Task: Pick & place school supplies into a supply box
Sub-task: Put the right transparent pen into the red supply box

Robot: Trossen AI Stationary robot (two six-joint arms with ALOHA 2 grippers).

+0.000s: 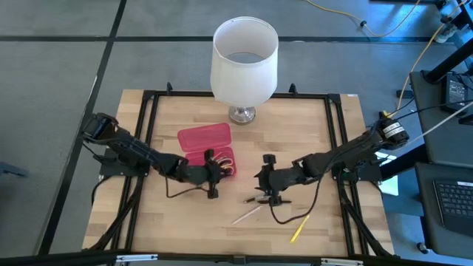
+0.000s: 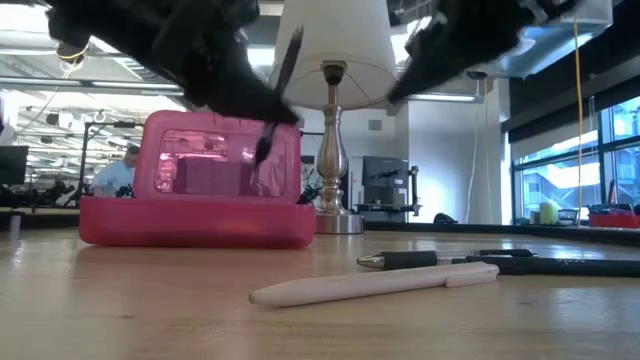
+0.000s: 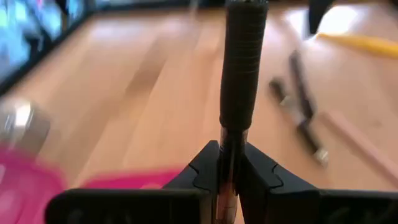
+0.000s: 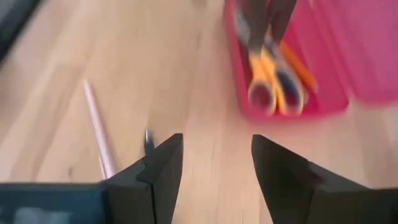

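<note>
The pink supply box (image 1: 220,159) sits open on the table with its lid (image 1: 203,137) laid back. The right wrist view shows yellow-handled scissors (image 4: 273,84) and other supplies inside the box. My left gripper (image 3: 227,155) hovers over the box's near end (image 2: 290,225), shut on a black pen (image 2: 282,95). My right gripper (image 4: 214,165) is open and holds nothing. It hangs above the table to the right of the box. Another black pen (image 2: 470,261), a pale pen (image 2: 370,284) and a yellow pencil (image 1: 298,229) lie flat on the wood. My left gripper pinches the black pen between its two fingers (image 3: 202,168), on the shiny shaft (image 3: 227,140) just behind the ribbed grip section (image 3: 242,81). The pen sticks out forward past the fingertips. It is lifted clear and tilted steeply over the box's end (image 2: 262,150).
A tall white lamp (image 1: 244,63) stands on its metal foot (image 2: 335,215) just beyond the box. A black frame (image 1: 336,140) runs along the table's edges. Bare wood lies near the table's front edge (image 1: 185,229).
</note>
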